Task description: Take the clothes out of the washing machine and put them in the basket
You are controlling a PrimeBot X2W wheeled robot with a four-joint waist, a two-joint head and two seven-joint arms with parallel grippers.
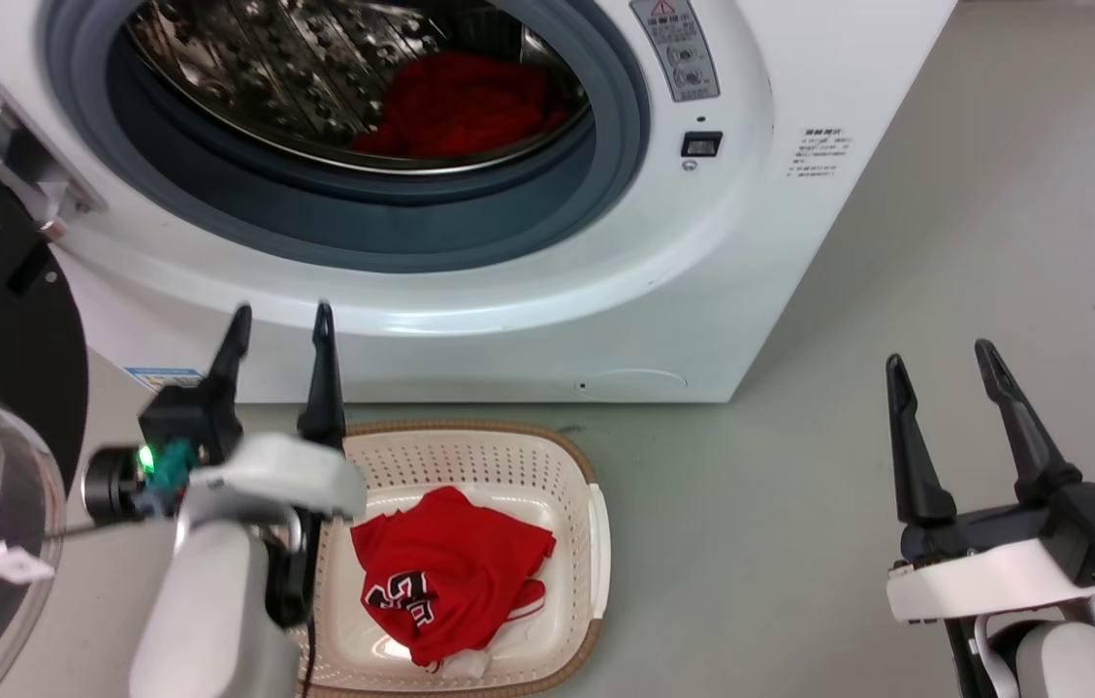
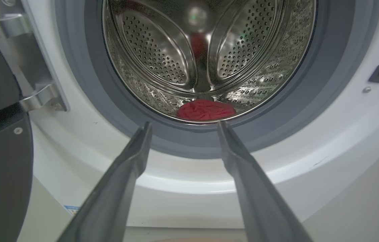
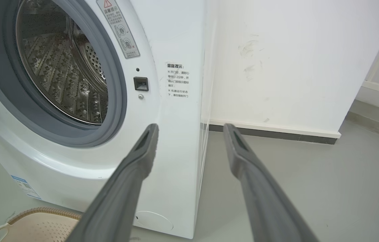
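Fingers (image 1: pixel 322 373) of the left tool (image 1: pixel 282 315) stand apart with nothing between them, pointing up at the white front of the washing machine (image 1: pixel 528 291). In the head view this tool hangs just below the round opening and over the left rear edge of the basket (image 1: pixel 469 456). In the left wrist view its tips frame the lower lip of the grey seal (image 2: pixel 310 111), aimed into the drum (image 2: pixel 155 60).

One red garment (image 1: pixel 469 107) lies bunched at the bottom of the perforated steel drum, a little right of centre and behind the seal. No tool touches it. The black-rimmed glass door (image 1: pixel 14 330) is swung open to the left, beside the left arm.

The basket sits on the grey floor (image 1: pixel 896 242), just in front of the machine's base. A red jersey (image 1: pixel 450 572) lies crumpled in it, towards the near side. Black-and-white numerals show on its lower left fold, and a bit of white trim sits at the front edge.

The right tool (image 1: pixel 941 357) is well off to the right of the basket, over bare floor. Its two fingers are spread and hold nothing. In the right wrist view they point past the machine's right front corner towards a white wall (image 3: pixel 293 60), with the warning label (image 3: pixel 119 30) beside the opening.
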